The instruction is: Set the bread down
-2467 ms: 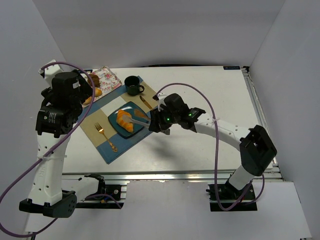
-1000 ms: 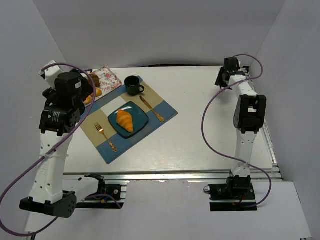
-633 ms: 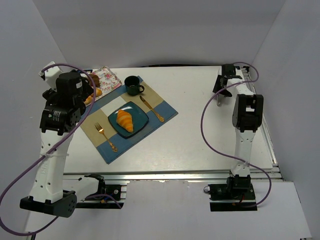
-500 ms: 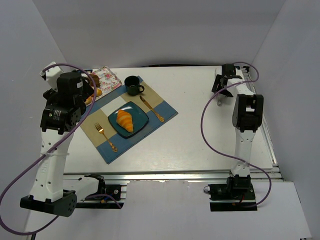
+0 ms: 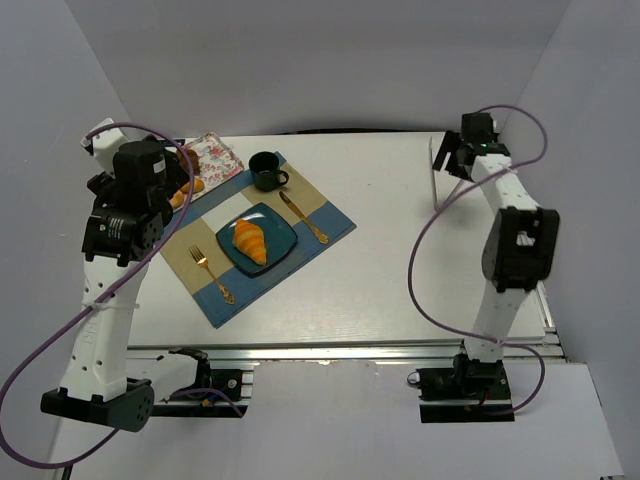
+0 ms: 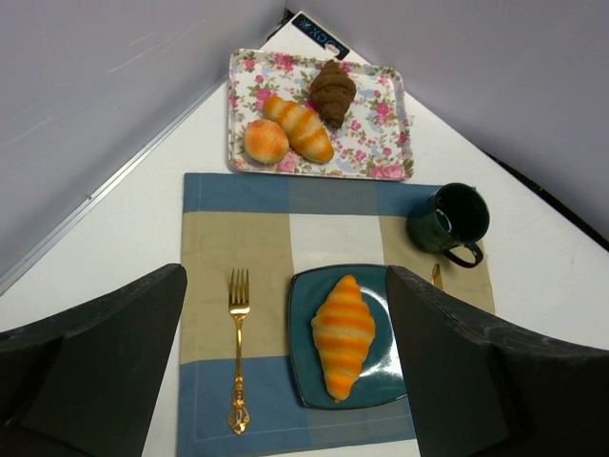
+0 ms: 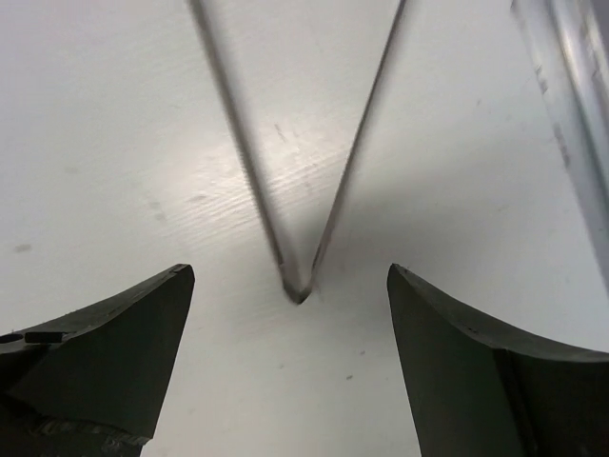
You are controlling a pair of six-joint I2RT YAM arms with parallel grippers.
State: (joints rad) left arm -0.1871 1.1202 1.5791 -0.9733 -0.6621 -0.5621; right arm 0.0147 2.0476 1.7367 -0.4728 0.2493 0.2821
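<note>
The bread [image 5: 250, 241] [image 6: 344, 333], a golden-orange ridged croissant, lies on the square teal plate [image 5: 281, 228] [image 6: 300, 364] in the middle of the placemat. No gripper touches it. My left gripper [image 5: 176, 180] [image 6: 285, 278] hangs high above the mat's left side, open and empty. My right gripper [image 5: 449, 160] [image 7: 290, 274] is at the table's far right back, open. Metal tongs [image 5: 436, 185] [image 7: 257, 162] lie on the white table just ahead of its fingertips, their hinged tip pointing at the gap between the jaws.
A floral tray [image 5: 219, 153] [image 6: 384, 164] with a dark brown pastry and two orange pieces sits at the back left. A dark green mug [image 5: 266, 170] [image 6: 447, 221], gold fork [image 5: 212, 275] [image 6: 236, 352] and gold knife [image 5: 303, 218] rest on the blue-and-beige placemat [image 5: 330, 228]. A metal rail [image 5: 520, 215] runs along the right edge.
The right arm left the plate and swung to the back right corner. Its jaws opened and the tongs now lie free on the table. Bread stays on the plate.
</note>
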